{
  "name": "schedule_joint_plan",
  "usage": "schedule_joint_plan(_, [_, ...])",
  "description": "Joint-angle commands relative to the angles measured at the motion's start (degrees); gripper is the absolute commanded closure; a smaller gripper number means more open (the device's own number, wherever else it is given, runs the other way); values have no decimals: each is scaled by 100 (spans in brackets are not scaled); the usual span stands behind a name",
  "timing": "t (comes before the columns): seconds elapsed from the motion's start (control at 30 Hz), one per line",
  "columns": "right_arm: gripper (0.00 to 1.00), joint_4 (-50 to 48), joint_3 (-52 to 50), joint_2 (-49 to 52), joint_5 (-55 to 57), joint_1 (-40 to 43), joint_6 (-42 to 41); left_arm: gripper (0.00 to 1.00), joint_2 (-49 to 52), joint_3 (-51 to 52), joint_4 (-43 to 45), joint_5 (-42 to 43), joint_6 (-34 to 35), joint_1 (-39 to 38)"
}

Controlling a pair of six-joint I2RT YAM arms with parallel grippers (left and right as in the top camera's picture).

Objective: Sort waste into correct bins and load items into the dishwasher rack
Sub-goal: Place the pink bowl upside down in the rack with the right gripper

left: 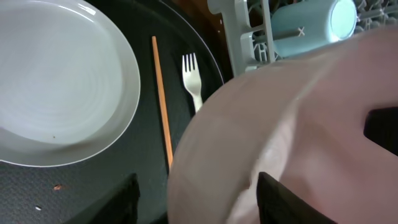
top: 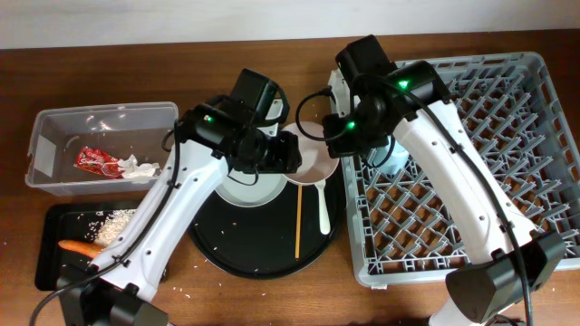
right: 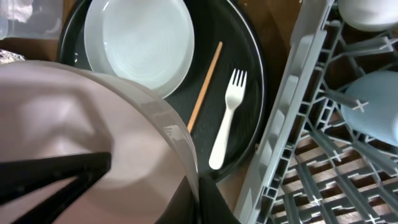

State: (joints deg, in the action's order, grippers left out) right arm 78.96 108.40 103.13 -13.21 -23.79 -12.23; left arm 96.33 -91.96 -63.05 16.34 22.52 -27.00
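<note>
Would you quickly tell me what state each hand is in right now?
Left hand: open, with the rim of the pink bowl between its fingers.
Right hand: shut on the pink bowl.

Soft, even light from above keeps the desk (top: 272,299) bright, with only faint, soft-edged shadows. Close before the left hand (left: 205,208), the pink-white bowl (left: 280,124) blurs to a pale smear; the plate (left: 56,81) farther out is sharper, with slight sheen.
</note>
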Motion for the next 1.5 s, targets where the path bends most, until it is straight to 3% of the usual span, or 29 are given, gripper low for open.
schedule_joint_plan(0.0, [96,-83,13,-37,-109,-50,-24,38,-138,-247,15,376,-33,177])
schedule_joint_plan(0.13, [96,-258,13,-37,94,-46,-24,38,-404,-592,20,450,-35,221])
schedule_joint_plan(0.3, [96,-728,13,-37,1620,-44,-7,34,-1123,-890,22,-70,-293,221])
schedule_joint_plan(0.37, [96,-1167,13,-37,2938,-46,-7,19,-1357,-890,-129,-769,-291,221])
schedule_joint_plan(0.4, [96,-1425,13,-37,4063,-46,-7,2,-1394,-887,-269,-881,-291,221])
schedule_joint_plan(0.5, [96,-1801,13,-37,5744,-15,654,1,-1379,-885,-391,-890,-289,221])
schedule_joint_plan(0.57, [96,-1987,11,-28,6245,271,1231,1,-1379,-885,-391,-887,-289,216])
schedule_joint_plan(0.83, [96,-3254,11,555,6299,2181,2107,1,-1379,-885,-391,-887,-289,214])
schedule_joint_plan(1.13, [96,-3987,-286,1676,7635,2343,3775,1,-1379,-885,-391,-887,-289,214])
schedule_joint_plan(1.47, [96,-4146,-1091,1694,7510,1700,3683,1,-1379,-885,-391,-887,-289,216])
